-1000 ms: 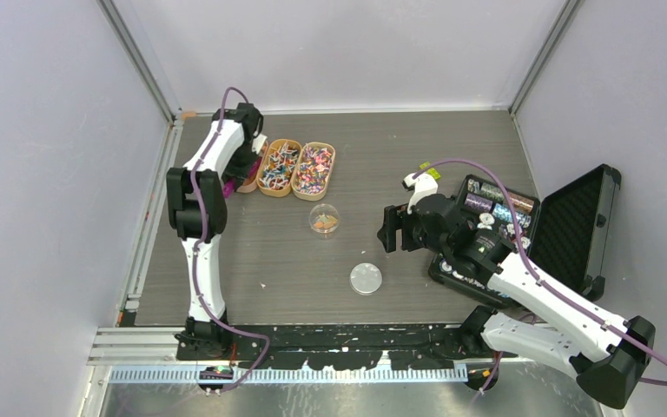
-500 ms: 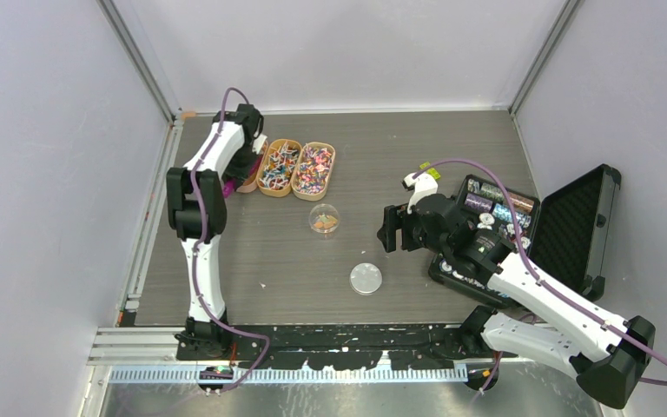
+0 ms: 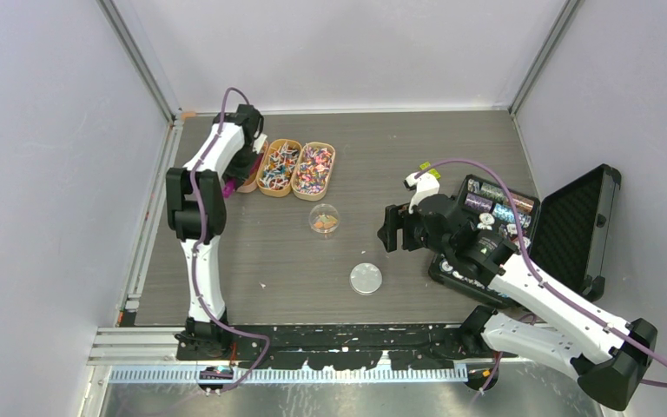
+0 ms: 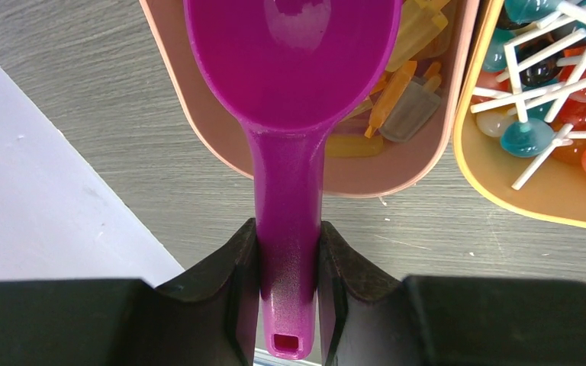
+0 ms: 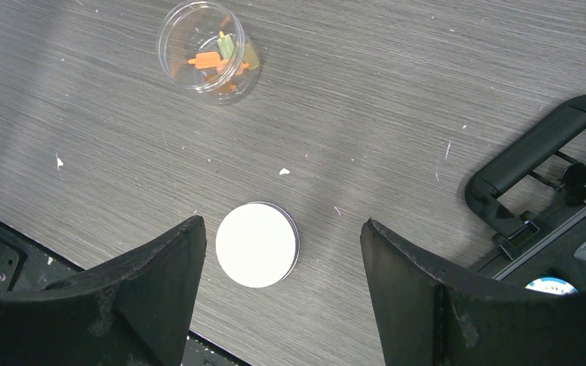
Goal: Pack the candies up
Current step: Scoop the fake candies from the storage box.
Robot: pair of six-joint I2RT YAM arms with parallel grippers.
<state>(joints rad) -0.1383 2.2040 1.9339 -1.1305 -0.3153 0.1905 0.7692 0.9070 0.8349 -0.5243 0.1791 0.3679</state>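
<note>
My left gripper (image 4: 288,236) is shut on the handle of a purple scoop (image 4: 290,69). The scoop's bowl hangs over a pink tray (image 4: 198,133) of orange candies (image 4: 397,84) at the back left, and looks empty. In the top view the left gripper (image 3: 241,171) hides most of that tray. Two tan trays (image 3: 279,167) (image 3: 313,169) beside it hold mixed coloured candies (image 4: 526,137). A clear round cup (image 3: 324,218) (image 5: 207,47) holds a few orange candies. My right gripper (image 3: 388,228) (image 5: 281,223) is open and empty above the table, just beyond a white lid (image 5: 256,244).
The white lid (image 3: 366,278) lies near the front middle. An open black case (image 3: 521,226) with poker chips sits at the right, its handle (image 5: 534,152) close to my right fingers. A yellow-green brick (image 3: 428,168) lies behind the right gripper. Walls enclose three sides.
</note>
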